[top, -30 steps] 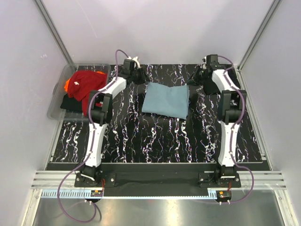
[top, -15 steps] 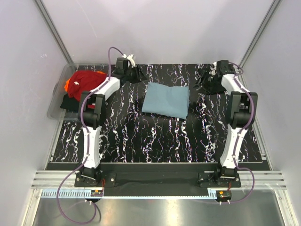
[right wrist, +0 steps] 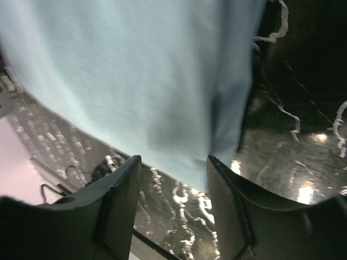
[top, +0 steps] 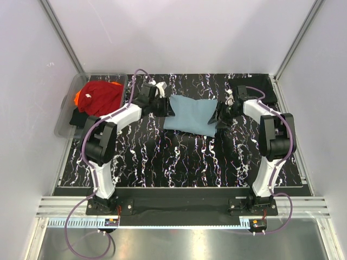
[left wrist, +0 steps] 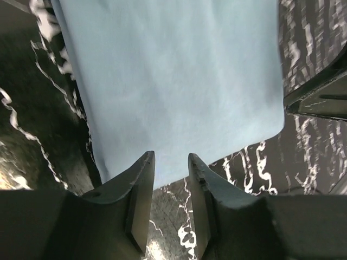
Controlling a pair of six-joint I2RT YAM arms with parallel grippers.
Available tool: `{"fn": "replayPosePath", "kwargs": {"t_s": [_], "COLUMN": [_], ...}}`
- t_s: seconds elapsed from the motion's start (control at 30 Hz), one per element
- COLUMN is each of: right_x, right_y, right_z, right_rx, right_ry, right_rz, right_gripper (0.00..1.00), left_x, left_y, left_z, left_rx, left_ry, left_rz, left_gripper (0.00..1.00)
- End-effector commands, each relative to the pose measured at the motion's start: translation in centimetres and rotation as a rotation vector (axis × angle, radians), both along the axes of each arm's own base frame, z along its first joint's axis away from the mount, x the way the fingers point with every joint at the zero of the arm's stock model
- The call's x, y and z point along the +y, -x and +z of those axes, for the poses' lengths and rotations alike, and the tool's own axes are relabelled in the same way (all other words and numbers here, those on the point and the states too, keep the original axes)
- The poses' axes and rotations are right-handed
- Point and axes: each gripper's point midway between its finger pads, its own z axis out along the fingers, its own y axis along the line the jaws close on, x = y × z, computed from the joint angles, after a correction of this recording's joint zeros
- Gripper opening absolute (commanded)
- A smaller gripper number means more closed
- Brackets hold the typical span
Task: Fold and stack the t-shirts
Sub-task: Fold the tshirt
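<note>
Teal-blue soft fabric t-shirt (top: 191, 115), folded into a flat rectangle, lies on the black white-veined marbled mat (top: 179, 157). It sits midway between the mat's left and right edges and nearer the far edge than the near one. Its near-left corner is slightly drawn out toward the left.

Left gripper (top: 168, 108) is at the shirt's left edge. In the left wrist view its tips (left wrist: 171, 160) sit just at the hem of the shirt (left wrist: 173, 81). The dark fingers (left wrist: 138, 189) are released, with a narrow gap between them through which bare mat shows. No fabric is pinched.

Right gripper (top: 219, 116) is at the shirt's right edge. In the right wrist view its tips (right wrist: 173, 160) are spread wide on either side of the hem (right wrist: 135, 70). These fingers (right wrist: 230, 200) are likewise released and hold nothing.

Flat plain-black garment (top: 256, 93) lies at the mat's far right corner, apart from the teal shirt.

Clear rectangular plastic tub (top: 64, 116) stands on the mat's far left corner. It holds a crumpled red t-shirt (top: 100, 95) on top, an orange t-shirt (top: 78, 97) showing at its left, and a black t-shirt (top: 81, 119) underneath.
</note>
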Motion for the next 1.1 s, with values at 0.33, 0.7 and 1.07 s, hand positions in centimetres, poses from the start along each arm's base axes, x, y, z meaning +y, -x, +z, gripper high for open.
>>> {"fn": "replayPosePath", "kwargs": {"t_s": [0.33,0.7,1.07], "right_x": [-2.8,-2.6,-2.4], "right_y": [1.8,-0.6,-9.5], "right_z": [-4.4,2.6,0.3], "right_rx": [-0.017,-0.178,-0.2], "right_ry": [0.148,0.036,-0.084], "right_rz": [-0.1,-0.089,-0.023], "right_gripper": [0.04,0.5,0.64], "left_x": [0.5,0.1,-0.6], "left_y": [1.0,-3.4,-11.2], "left_z": [-7.8,1.6,-2.2], "left_rx": [0.159,-0.009,-0.022], "left_ry": [-0.167,-0.143,-0.098], "left_rz": [0.088,0.088,0.024], "left_gripper": [0.31,0.41,0.4]}}
